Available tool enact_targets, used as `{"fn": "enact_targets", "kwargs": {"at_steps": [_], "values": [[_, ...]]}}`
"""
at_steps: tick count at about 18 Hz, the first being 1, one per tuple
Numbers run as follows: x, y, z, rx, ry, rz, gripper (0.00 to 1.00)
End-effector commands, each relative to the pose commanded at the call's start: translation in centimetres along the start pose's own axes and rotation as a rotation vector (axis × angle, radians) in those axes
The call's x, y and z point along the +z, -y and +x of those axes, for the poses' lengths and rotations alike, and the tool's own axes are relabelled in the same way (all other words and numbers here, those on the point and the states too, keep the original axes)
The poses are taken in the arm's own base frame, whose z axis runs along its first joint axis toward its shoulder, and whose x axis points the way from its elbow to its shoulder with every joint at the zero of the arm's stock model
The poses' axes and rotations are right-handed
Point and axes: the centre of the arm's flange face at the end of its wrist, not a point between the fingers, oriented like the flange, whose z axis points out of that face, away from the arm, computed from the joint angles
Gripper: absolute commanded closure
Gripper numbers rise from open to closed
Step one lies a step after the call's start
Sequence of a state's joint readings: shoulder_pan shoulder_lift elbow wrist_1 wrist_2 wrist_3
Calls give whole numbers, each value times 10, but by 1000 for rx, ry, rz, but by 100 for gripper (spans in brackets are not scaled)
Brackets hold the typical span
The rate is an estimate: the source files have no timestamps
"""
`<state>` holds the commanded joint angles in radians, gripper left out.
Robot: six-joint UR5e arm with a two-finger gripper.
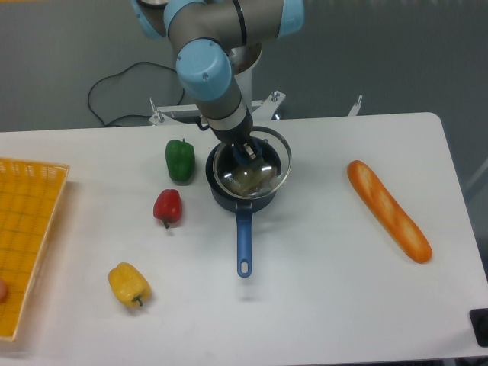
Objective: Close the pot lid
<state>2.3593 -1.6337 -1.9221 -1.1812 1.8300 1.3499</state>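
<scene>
Gripping the lid over the pot, the gripper works above a white table.

arm: reaching down from rear | claw: closed, gripping

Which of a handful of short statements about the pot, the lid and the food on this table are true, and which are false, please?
1. The lid lies flat on the table beside the pot. False: it is held tilted over the pot's opening.
2. The pot's handle points toward the near edge of the table. True.
3. The gripper is at the lid's centre. True, though whether its jaws are shut there cannot be made out.
4. The green pepper sits right of the pot. False: it sits left of it, above the red pepper.
5. The baguette lies inside the yellow basket. False: it lies on the table, right of the pot.
</scene>
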Motion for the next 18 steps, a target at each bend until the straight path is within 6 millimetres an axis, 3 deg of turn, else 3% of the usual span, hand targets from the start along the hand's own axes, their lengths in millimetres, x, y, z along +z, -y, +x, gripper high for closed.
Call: {"fn": "enact_targets", "kwargs": {"at_steps": [10,15,18], "values": [[-36,-5,-10,6,28,20,63],[-32,10,6,35,21,12,63],[-29,13,6,40,13,11,63]]}}
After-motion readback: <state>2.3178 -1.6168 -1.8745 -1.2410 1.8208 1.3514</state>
